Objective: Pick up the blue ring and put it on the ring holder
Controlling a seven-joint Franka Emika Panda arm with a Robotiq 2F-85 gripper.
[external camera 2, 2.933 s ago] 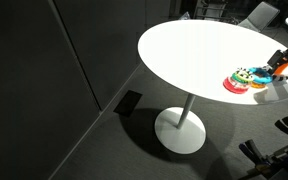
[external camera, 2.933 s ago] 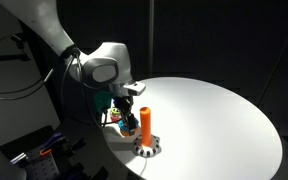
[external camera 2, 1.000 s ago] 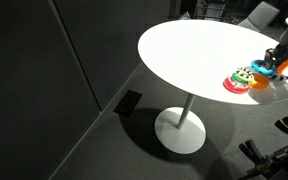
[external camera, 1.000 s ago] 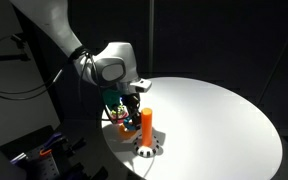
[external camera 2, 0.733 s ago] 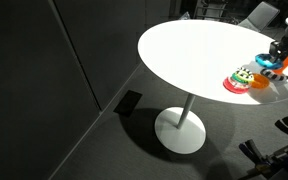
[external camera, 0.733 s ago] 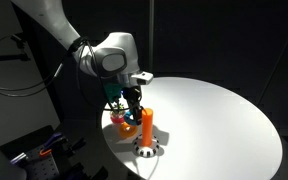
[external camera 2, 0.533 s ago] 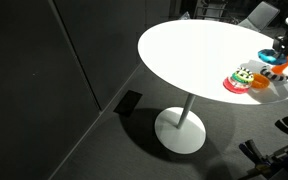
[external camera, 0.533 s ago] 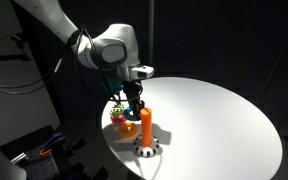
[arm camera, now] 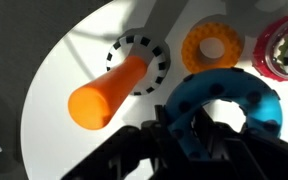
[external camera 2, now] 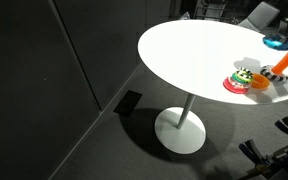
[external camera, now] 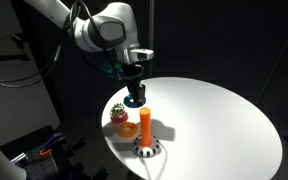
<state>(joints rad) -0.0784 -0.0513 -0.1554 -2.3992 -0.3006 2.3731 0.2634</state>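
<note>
1. Plainly, the tool [external camera: 134, 90] is clamped on the blue ring [external camera: 134, 99], its fingers closed on the near side of the ring's rim in the wrist view, and the ring hangs in the air well clear of the surface [external camera: 219, 120].
2. The ring holder [external camera: 145, 126] stands upright near the surface's edge, its orange peg rising from a round base with a striped rim. Its long axis is vertical, so the ring has to come down along it.
3. In an exterior view the ring sits higher than the peg's top and a little off to the arm's side of it, not over it.
4. The wrist view agrees: the blue ring [arm camera: 224, 105] faces the camera with its hole open, so I judge it roughly level, while the peg's tip [arm camera: 89, 103] lies out to the side of that hole, not inside it.
5. The coming move, as I read it, turns on sliding the hole sideways until it is centred over the tip, then lowering.
6. An orange ring [external camera: 127, 129] and a green-red-yellow piece [external camera: 119, 114] lie on the surface beside the holder, on the arm's side.
</note>
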